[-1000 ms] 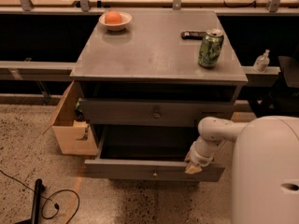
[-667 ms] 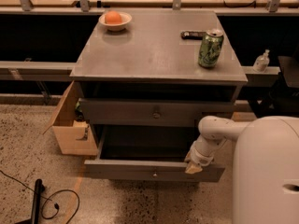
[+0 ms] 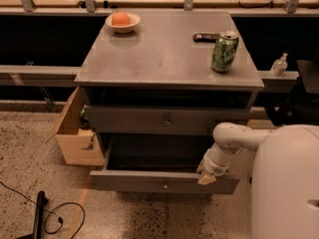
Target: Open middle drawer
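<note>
Gripper (image 3: pixel 207 176) sits low on the right side of the grey cabinet (image 3: pixel 94 81), at the top edge of the middle drawer (image 3: pixel 134 182) near that drawer's right end; whether it is parted or closed on the edge cannot be told, as its tip shows only as a pale wedge against the front. The white arm (image 3: pixel 233 139) bends down to it from the robot's white body (image 3: pixel 289 183), which fills the lower right corner. The middle drawer stands pulled out from the cabinet toward the camera, its flat front carrying one small round knob (image 3: pixel 164 185) at the centre and its dark inside open to view behind the front. Above it is another grey drawer (image 3: pixel 124 119) with its own central knob (image 3: pixel 167 122), and a dark recess lies between this one and the cabinet top. On the top, a white bowl (image 3: pixel 130 27) holding an orange (image 3: pixel 120 18) stands at the far left corner. A green can (image 3: pixel 224 52) stands upright near the right edge, and just behind the can lies a small dark flat object (image 3: pixel 205 36). A light-coloured open box (image 3: pixel 75 142) rests on the speckled floor, touching the cabinet's left side. A black cable (image 3: pixel 62 218) loops on the floor at the lower left. A small clear bottle (image 3: pixel 280 65) stands on the rail to the right of the cabinet.
</note>
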Action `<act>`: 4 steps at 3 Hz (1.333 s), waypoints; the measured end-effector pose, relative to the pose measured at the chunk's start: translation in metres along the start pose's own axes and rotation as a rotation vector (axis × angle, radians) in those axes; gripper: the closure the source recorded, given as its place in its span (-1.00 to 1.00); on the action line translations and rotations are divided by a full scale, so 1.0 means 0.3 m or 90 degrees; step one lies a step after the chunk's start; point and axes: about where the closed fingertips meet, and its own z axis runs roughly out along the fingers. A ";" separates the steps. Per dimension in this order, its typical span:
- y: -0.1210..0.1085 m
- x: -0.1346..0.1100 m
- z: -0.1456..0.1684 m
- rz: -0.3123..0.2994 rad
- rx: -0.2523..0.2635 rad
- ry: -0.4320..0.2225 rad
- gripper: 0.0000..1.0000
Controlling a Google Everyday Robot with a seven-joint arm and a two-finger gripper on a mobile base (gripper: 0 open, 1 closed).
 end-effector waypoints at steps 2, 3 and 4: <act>-0.094 -0.013 -0.082 0.004 0.079 -0.015 -0.72; -0.147 -0.018 -0.120 0.005 0.127 -0.018 -0.72; -0.200 -0.010 -0.136 0.007 0.171 -0.015 -0.24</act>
